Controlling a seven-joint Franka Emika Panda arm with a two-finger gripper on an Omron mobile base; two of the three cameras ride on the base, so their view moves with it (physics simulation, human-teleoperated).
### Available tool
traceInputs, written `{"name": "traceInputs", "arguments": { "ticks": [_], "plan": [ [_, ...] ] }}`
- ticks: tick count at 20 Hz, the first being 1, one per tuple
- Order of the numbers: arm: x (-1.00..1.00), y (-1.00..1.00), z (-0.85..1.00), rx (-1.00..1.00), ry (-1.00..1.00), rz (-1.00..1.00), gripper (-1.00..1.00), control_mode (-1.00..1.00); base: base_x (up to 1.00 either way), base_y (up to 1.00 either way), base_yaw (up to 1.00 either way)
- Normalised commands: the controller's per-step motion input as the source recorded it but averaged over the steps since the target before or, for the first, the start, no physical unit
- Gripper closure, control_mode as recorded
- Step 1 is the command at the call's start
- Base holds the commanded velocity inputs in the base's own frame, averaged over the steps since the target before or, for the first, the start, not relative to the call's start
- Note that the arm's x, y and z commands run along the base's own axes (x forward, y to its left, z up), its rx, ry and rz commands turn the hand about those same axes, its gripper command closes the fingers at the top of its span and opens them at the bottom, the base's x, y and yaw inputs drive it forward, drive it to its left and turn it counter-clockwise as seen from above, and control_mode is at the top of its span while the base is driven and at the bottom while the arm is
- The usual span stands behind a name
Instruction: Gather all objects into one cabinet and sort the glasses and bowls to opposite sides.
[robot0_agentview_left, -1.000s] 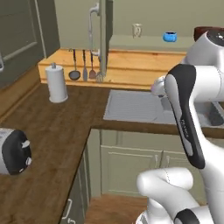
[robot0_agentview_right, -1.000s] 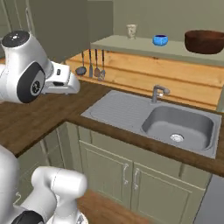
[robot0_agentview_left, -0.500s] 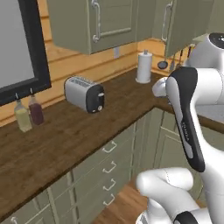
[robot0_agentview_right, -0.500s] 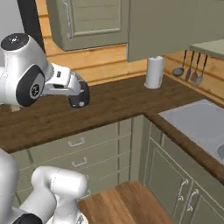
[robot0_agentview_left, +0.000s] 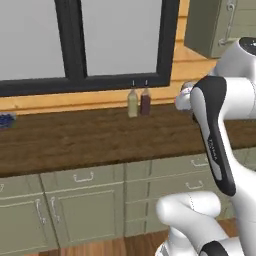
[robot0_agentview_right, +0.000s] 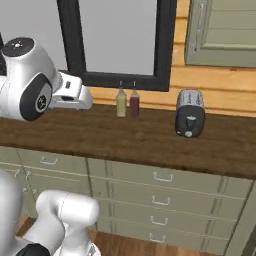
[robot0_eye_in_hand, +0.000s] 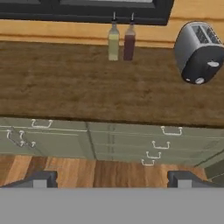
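**Open gripper above a wooden counter, facing a window wall**

The gripper (robot0_eye_in_hand: 112, 177) hangs empty, its two dark fingertips (robot0_eye_in_hand: 41, 178) set wide apart at the bottom of the hand view, with floorboards between them. Beyond the fingers lies the brown wooden counter (robot0_eye_in_hand: 65, 83), and nearer them the panelled low cabinets (robot0_eye_in_hand: 48, 140) with small handles. Two bottles stand side by side at the far edge of the counter, one yellowish bottle (robot0_eye_in_hand: 113, 41) and one dark-red bottle (robot0_eye_in_hand: 129, 41), roughly centred between the fingertips. One grey toaster (robot0_eye_in_hand: 199, 52) sits beyond the right fingertip. An olive-green wall cabinet (robot0_agentview_right: 225, 32) with a long bar handle hangs above the toaster, well apart from the fingers. One dark-framed window (robot0_agentview_right: 117, 42) runs behind the bottles.
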Motion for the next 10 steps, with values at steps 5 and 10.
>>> {"name": "traceInputs", "arguments": {
  "ticks": [5, 10],
  "plan": [
    [0.0, 0.0, 0.0, 0.0, 0.0, 0.0, -1.0, 1.0, -0.21, 0.34, 1.0],
    [0.0, 0.0, 0.0, 0.0, 0.0, 0.0, -1.0, 1.0, -0.27, 0.47, 1.0]
  ]
}}
